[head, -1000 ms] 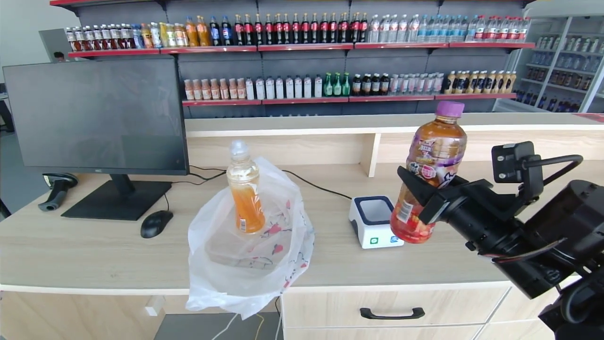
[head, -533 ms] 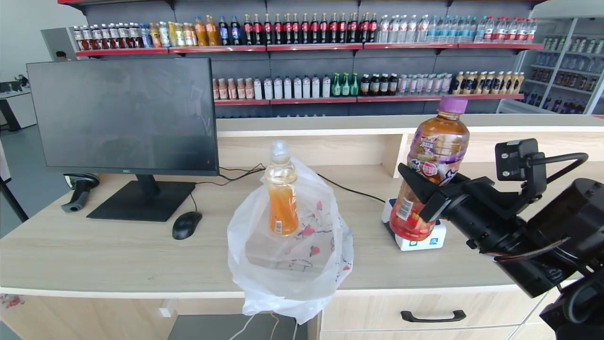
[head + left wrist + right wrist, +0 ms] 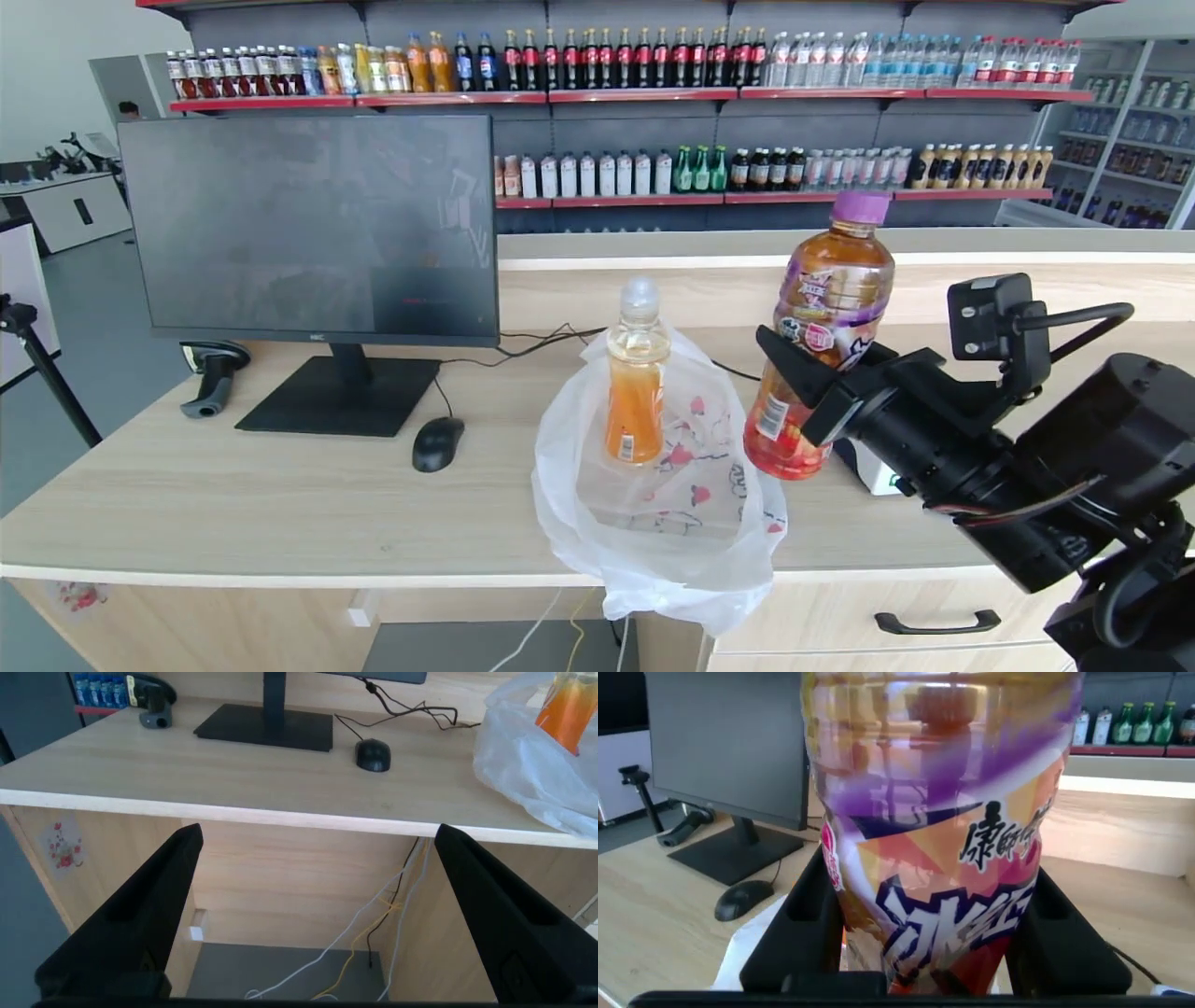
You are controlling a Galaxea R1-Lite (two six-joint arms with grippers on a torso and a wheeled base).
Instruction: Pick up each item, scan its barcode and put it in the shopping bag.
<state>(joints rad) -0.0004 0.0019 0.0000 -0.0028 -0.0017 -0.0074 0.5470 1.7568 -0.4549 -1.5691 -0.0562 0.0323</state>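
Leftward goes the purple-capped amber drink bottle (image 3: 826, 317), past the white scanner (image 3: 873, 473) to the rim of the clear plastic shopping bag (image 3: 653, 551) at the worktop's (image 3: 280, 504) front edge. Right fingers (image 3: 794, 369) clamp its lower half; left fingers (image 3: 149, 905) gape wide, empty.

Shop: drink shelves (image 3: 653, 84), checkout counter (image 3: 280, 504)

Light wood-grain counter (image 3: 233, 504) is carrying a large black flat monitor (image 3: 317, 224), screen dark, standing on its square black base (image 3: 341, 408). Black computer mouse (image 3: 438, 442) is lying just beside that base. Black handheld scanner (image 3: 213, 373) is resting on the counter at the monitor's left. Dark cables (image 3: 532, 341) are trailing behind the monitor. Red-edged wall shelves (image 3: 635, 95) are holding rows of bottled drinks. Black drawer handle (image 3: 936, 623) is showing under the counter edge.
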